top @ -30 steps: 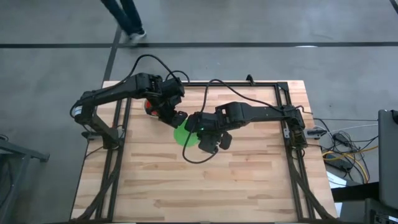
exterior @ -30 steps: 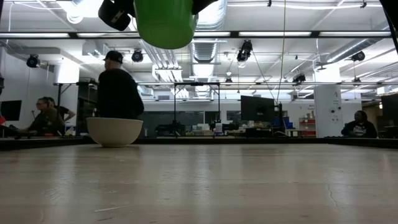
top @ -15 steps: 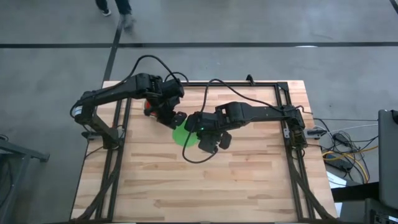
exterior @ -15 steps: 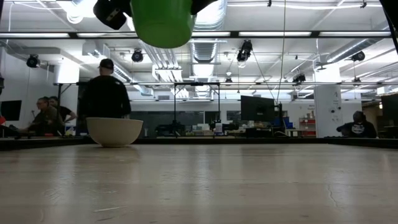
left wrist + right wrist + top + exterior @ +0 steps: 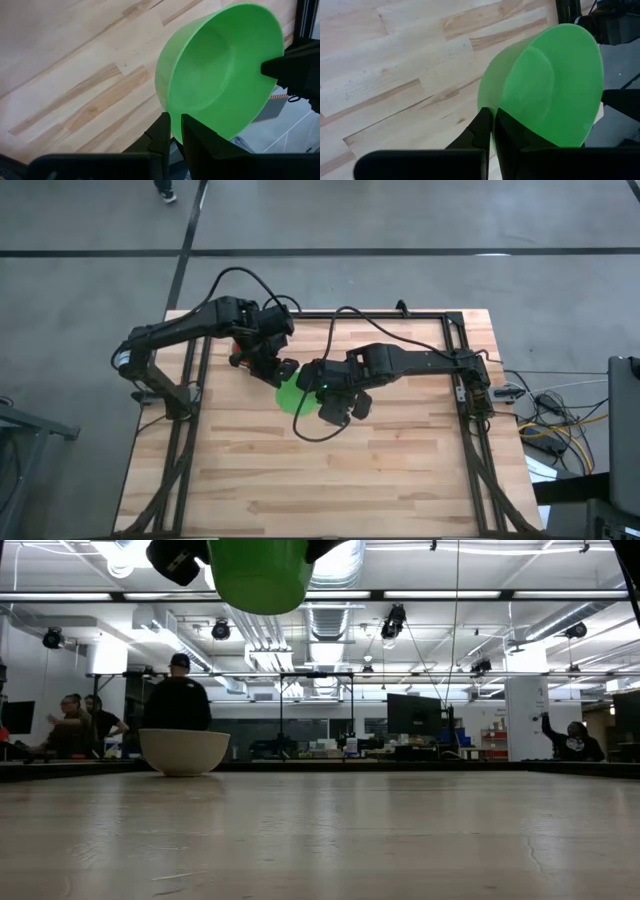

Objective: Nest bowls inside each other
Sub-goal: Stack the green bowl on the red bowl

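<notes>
You have a green bowl [image 5: 296, 397] held high above the tabletop [image 5: 400, 470], both arms meeting at its rim. The left gripper [image 5: 171, 131] pinches one edge, and the right gripper [image 5: 491, 125], fingers pressed together, clamps the opposite edge. A whitish bowl [image 5: 184, 751] sits upright on the tabletop below, near the left arm.

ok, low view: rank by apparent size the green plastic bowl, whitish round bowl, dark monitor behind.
1. bright green plastic bowl and whitish round bowl: near alike, green cropped, maybe nearer; unranked.
2. dark flat monitor: smallest.
</notes>
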Action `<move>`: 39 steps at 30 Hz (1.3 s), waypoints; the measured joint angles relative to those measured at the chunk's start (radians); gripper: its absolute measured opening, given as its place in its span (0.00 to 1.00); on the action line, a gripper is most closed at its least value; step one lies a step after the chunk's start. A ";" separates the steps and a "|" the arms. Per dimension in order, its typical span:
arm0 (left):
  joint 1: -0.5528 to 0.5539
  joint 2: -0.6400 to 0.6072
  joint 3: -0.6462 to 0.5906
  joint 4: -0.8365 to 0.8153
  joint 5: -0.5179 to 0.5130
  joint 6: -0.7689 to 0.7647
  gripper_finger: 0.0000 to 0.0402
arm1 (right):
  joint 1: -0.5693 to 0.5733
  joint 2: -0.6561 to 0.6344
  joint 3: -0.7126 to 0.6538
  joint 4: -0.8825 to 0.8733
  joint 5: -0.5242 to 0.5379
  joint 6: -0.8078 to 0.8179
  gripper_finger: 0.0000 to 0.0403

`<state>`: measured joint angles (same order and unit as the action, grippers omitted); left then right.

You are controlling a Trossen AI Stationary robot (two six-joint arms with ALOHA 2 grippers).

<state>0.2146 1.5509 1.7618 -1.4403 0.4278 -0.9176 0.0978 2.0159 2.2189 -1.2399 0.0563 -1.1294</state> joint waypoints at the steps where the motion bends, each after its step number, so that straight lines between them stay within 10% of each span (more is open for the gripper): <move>1: 0.000 -0.002 0.000 0.000 0.000 -0.001 0.12 | 0.000 0.000 0.000 0.000 0.000 0.000 0.02; 39: 0.003 -0.013 0.000 0.028 0.017 0.015 0.12 | 0.002 -0.038 -0.001 0.013 -0.004 0.027 0.02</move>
<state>0.2173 1.5382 1.7622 -1.4122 0.4447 -0.9028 0.1001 1.9781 2.2177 -1.2266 0.0525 -1.1026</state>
